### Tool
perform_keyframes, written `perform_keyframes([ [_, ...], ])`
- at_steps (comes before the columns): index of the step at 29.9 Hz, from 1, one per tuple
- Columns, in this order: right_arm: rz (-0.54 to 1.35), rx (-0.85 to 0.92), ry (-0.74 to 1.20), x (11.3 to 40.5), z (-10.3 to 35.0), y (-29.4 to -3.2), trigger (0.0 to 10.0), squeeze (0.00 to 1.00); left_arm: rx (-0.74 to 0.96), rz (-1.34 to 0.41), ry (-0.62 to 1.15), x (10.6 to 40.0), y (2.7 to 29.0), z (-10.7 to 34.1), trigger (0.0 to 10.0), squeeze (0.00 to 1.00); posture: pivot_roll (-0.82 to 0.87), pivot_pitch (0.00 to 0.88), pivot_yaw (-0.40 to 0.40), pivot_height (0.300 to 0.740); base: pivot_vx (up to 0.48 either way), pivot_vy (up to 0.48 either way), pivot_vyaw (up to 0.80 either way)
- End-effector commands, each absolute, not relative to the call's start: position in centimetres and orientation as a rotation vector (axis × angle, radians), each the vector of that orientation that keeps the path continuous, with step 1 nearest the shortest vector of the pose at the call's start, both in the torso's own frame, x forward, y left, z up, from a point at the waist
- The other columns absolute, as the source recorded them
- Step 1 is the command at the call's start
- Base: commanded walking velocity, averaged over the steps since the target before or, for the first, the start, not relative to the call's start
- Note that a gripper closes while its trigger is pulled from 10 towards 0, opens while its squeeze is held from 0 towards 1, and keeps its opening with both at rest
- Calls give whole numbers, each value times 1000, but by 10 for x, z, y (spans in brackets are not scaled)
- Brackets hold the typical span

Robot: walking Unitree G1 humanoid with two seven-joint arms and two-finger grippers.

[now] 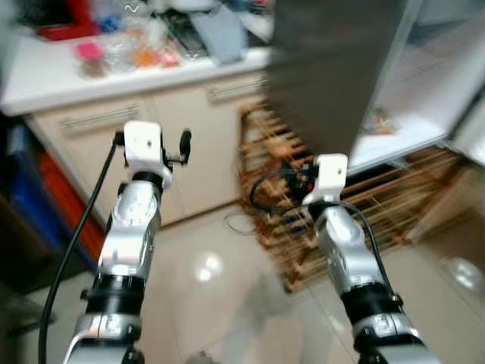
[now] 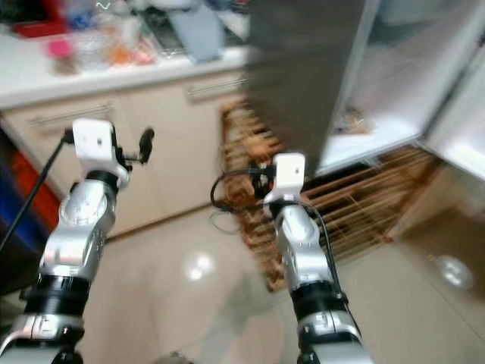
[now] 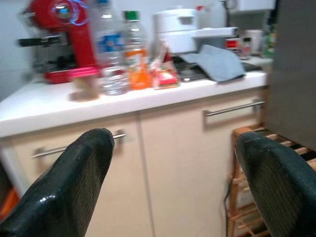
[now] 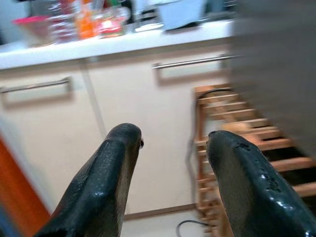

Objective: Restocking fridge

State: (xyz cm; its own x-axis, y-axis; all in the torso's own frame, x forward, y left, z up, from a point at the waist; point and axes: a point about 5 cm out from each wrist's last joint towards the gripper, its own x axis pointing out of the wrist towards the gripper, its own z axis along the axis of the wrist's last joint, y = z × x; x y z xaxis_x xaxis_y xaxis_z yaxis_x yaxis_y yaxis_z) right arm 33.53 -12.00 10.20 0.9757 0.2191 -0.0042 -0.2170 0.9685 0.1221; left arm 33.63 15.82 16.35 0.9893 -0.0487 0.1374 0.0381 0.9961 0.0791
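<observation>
The fridge stands open at the right, its door point(image 1: 333, 68) swung out and a white shelf point(image 1: 424, 91) showing inside. On the white counter point(image 3: 49, 106) stand a clear water bottle point(image 3: 111, 54), an orange drink bottle point(image 3: 134, 54), a red packet point(image 3: 165, 74) and a pink-lidded tub point(image 3: 84, 81). My left gripper point(image 3: 173, 143) is held up facing the counter cabinets, open and empty. My right gripper point(image 4: 173, 140) is in front of the cabinets and the wooden rack point(image 1: 303, 227), also open and empty. The head views are blurred.
A red coffee machine point(image 3: 61, 34) and a grey cloth point(image 3: 217, 61) sit on the counter. Beige cabinet doors with bar handles point(image 1: 189, 144) run below it. The wooden rack stands under the fridge, with cables at its foot. Blue and orange things point(image 1: 34, 197) lie at the far left. The floor is glossy tile point(image 1: 220, 303).
</observation>
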Motion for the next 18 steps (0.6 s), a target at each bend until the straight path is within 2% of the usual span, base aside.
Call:
perform_keyframes([
  [1,220,125,6,335,103,-118,10000,0,82,-61,-142,338,156,165,10000,0,-3,0,25,740,0,0,763],
  [7,184,127,-21,337,105,-118,10000,0,116,-87,-135,341,149,164,10000,0,-20,0,51,740,0,0,757],
  [9,105,133,-69,341,115,-127,10000,0,59,-68,-97,340,145,158,10000,0,-36,0,64,740,0,0,750],
  [12,61,103,-79,340,115,-137,10000,0,85,-74,-46,338,142,141,10000,0,-68,0,76,740,0,0,750],
  [14,11,79,-74,339,114,-146,10000,0,44,-38,-37,342,147,145,10000,0,-67,0,69,740,0,0,750],
  [16,-18,52,-68,337,114,-151,10000,0,84,-51,-69,344,151,152,10000,0,-72,0,60,740,0,0,0],
  [18,-46,10,-45,336,110,-151,10000,0,121,-94,-102,345,152,154,10000,0,-84,0,46,740,397,0,0],
])
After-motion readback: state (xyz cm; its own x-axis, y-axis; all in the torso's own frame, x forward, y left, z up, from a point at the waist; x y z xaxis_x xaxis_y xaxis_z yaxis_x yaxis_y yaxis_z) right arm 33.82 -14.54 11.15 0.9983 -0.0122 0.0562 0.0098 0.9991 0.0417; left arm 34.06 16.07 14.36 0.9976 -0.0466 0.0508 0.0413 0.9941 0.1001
